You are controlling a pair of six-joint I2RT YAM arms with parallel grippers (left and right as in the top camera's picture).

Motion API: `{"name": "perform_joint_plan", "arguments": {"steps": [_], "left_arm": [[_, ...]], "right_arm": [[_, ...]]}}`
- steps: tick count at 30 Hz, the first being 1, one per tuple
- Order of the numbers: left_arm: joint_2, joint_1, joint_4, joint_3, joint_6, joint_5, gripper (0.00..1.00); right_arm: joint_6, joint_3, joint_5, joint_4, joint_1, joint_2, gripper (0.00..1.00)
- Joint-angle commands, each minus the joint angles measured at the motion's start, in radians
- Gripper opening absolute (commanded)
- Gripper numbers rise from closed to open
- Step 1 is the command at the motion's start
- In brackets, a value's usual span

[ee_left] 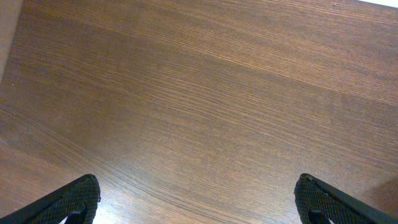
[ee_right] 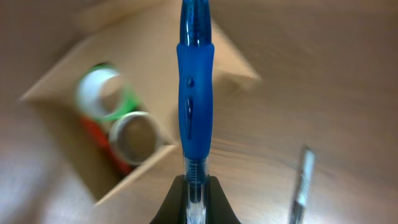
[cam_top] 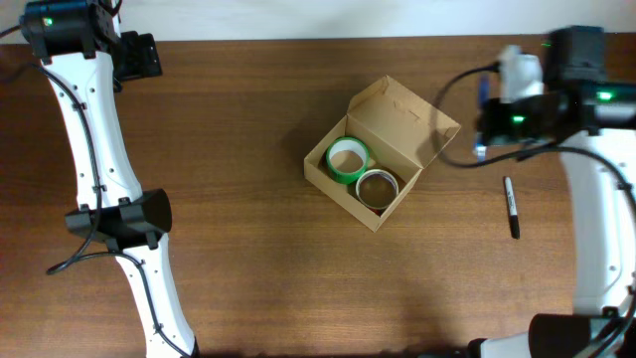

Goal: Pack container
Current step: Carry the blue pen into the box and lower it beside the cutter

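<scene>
The container [cam_top: 393,124] is an open tan cardboard box at the table's middle, its flap lid raised at the back right. Inside lie a green tape roll [cam_top: 348,159] and a brown tape roll [cam_top: 378,187]. The box also shows blurred in the right wrist view [ee_right: 68,87]. My right gripper [ee_right: 195,186] is shut on a blue pen [ee_right: 195,93], held above the table to the right of the box; the pen also shows in the overhead view [cam_top: 484,94]. My left gripper [ee_left: 196,202] is open and empty over bare wood at the far left back.
A black marker [cam_top: 512,207] lies on the table right of the box, below my right gripper; it also shows in the right wrist view [ee_right: 301,183]. The table's back edge runs close behind both grippers.
</scene>
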Motion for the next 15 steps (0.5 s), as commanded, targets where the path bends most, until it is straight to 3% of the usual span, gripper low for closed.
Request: {"name": "perform_joint_plan", "arguments": {"steps": [1,10,15], "left_arm": [[-0.008,0.001,0.0,-0.004,0.005,0.007,1.0],[-0.008,0.001,0.0,-0.004,0.005,0.007,1.0],[-0.008,0.001,0.0,-0.004,0.005,0.007,1.0]], "right_arm": [[-0.043,0.014,0.017,-0.013,0.153,0.008,0.04],[0.008,0.014,0.183,0.027,0.439,0.126,0.04],[-0.136,0.014,0.18,0.038,0.481,0.22,0.04]]}}
